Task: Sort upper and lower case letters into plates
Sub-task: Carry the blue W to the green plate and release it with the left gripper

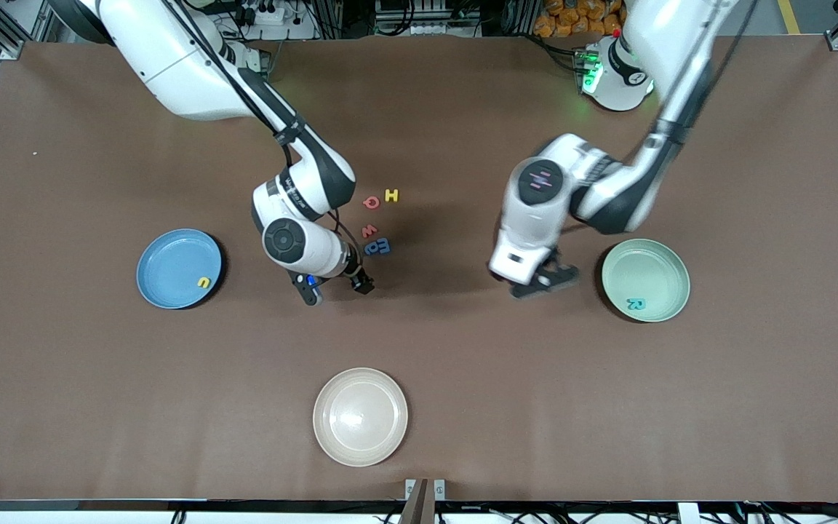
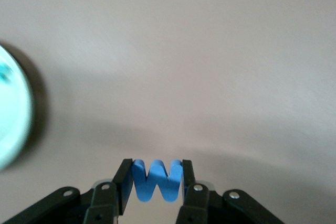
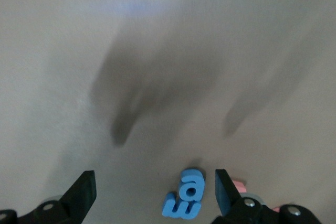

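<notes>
While left gripper (image 2: pixel 156 182) pinches blue W (image 2: pixel 156 181) beside mint plate (image 1: pixel 646 280) | right gripper (image 3: pixel 155 190) spread over blue letters (image 3: pixel 185 201)

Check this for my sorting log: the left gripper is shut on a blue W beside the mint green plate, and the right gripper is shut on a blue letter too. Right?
Partly. The left gripper is shut on the blue W by the mint green plate. The right gripper is open and holds nothing: the right wrist view shows the blue letters lying on the table between its fingers.

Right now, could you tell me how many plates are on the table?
3: a light blue plate toward the right arm's end, a mint green plate toward the left arm's end, and a beige plate nearest the front camera.
</notes>
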### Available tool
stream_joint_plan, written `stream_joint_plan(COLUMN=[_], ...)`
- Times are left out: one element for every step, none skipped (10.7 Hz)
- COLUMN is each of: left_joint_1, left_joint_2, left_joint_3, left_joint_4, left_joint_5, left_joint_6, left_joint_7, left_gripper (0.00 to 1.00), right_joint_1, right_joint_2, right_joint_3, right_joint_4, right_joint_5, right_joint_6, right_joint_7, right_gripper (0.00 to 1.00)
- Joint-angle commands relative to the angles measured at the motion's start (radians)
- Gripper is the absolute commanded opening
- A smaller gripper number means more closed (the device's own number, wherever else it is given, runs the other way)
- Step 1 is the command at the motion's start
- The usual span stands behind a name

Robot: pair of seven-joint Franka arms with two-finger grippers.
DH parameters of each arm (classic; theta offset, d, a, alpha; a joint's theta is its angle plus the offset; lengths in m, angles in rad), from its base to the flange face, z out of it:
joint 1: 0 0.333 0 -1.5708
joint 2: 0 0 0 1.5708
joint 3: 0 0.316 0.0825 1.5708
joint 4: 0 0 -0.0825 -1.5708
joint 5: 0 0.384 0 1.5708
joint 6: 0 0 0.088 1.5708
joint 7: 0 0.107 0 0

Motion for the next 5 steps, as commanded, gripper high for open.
stream_joint_plan(left_joint_1=[0.157, 0.200, 0.226, 0.252, 0.278], left_joint_2=[-0.057, -0.057, -0.056, -0.053, -0.045], left_joint_3=[-0.058, -0.064, -0.062, -0.061, -0.055], left_joint_4=[-0.042, -0.051, -0.062, -0.083, -0.091], left_joint_5=[0.006, 0.006, 0.003, 0.003, 0.003], left_joint_6=[-0.025, -0.025, -0.025, -0.025, -0.025], left_joint_7=[0.233, 0.310, 0.370, 0.424, 0.489], left_gripper=[0.00, 0.00, 0.00, 0.00, 0.00], right_joint_1=[0.047, 0.049, 0.051, 0.057, 0.057], right_joint_2=[0.023, 0.023, 0.024, 0.026, 0.026], right_joint_3=[0.002, 0.002, 0.002, 0.002, 0.000], right_joint_4=[0.012, 0.009, 0.008, 0.005, -0.009], right_joint_5=[-0.004, -0.006, -0.006, -0.007, -0.009], right_joint_6=[0.035, 0.033, 0.035, 0.035, 0.038], right_joint_7=[0.083, 0.085, 0.086, 0.086, 0.086], right_gripper=[1.00, 1.00, 1.00, 1.00, 1.00])
